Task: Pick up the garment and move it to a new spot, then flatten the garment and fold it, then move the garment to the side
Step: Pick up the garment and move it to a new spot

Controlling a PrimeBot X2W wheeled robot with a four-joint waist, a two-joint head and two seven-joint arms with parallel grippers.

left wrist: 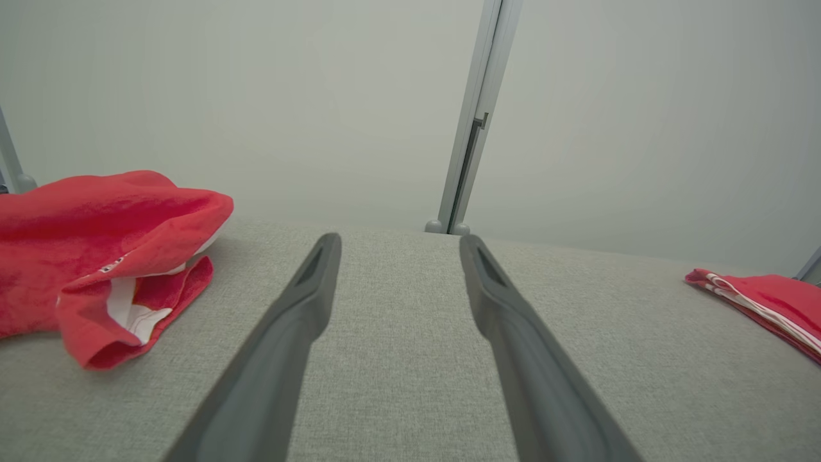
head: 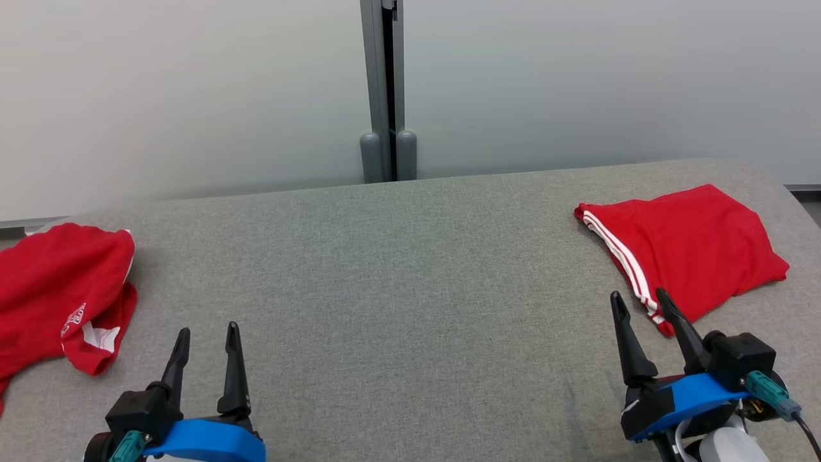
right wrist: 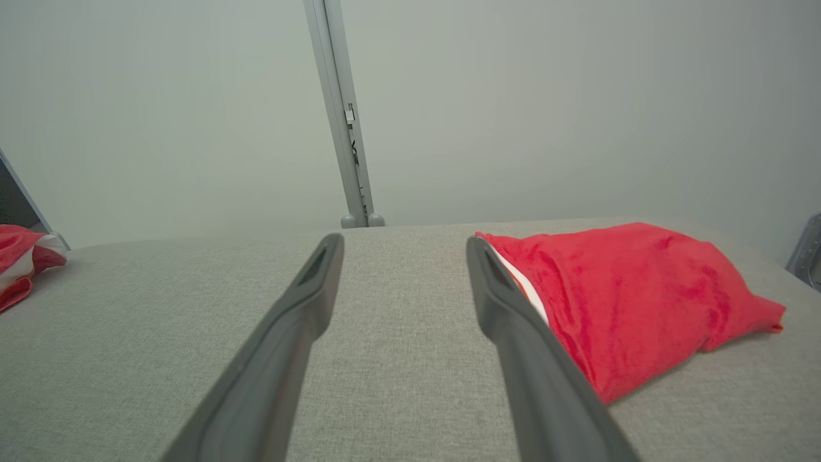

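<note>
Where it lies, the folded garment turns its stripes left.

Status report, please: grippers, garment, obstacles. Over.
Left gripper, right gripper: jaws open, empty. Crumpled red garment on table, left side. Folded red garment right side. No obstacle seen.

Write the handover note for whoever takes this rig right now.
Left gripper: open, empty, over the bare table.
Right gripper: open, empty, by the folded garment's near edge.
Crumpled garment: red, at the table's left edge, not yet picked up.
Folded garment: red, on the right side, apparently finished.
Left to do: pick up the crumpled one, move, flatten, fold and set it aside.
</note>
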